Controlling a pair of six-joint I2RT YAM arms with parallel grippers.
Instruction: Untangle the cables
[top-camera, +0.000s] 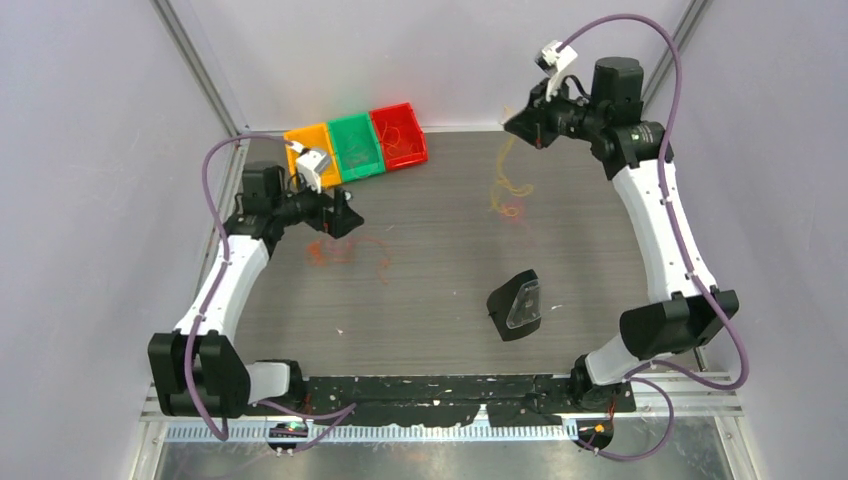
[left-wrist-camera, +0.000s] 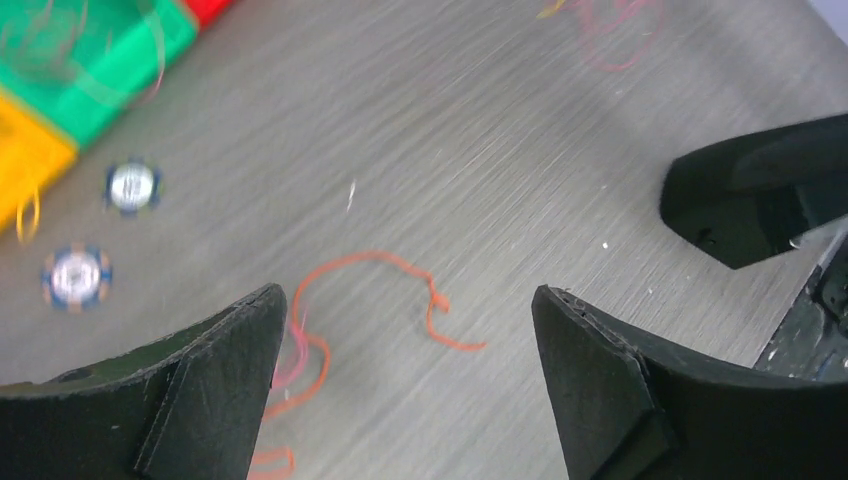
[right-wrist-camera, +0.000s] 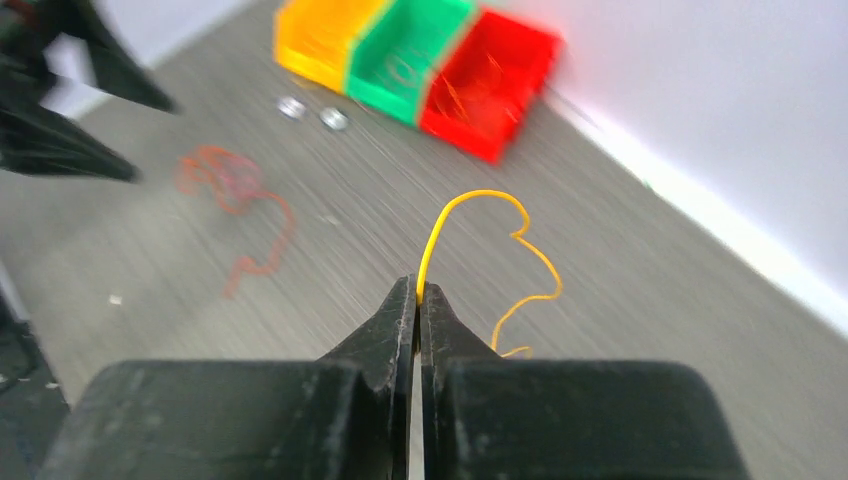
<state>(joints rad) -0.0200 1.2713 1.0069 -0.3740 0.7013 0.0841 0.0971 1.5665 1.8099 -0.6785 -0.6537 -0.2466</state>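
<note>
Presently listed, item one: yellow cable (right-wrist-camera: 478, 205), thin, light, limp and smooth-coated, pinched near one end in the tightly closed right hand (right-wrist-camera: 418, 292), with the rest trailing from its tips down to the grey brushed counter (right-wrist-camera: 620, 330). Item two: orange cable (left-wrist-camera: 385, 262), the same slack kind, looped flat directly beneath the left hand (left-wrist-camera: 405, 340), which was spread wide and held nothing. Both would probably slip unless nipped at an end or a bend.

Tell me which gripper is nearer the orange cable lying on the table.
Left. The left gripper hangs open right by the orange cable; the right gripper is raised across the table, pinching the yellow cable.
</note>
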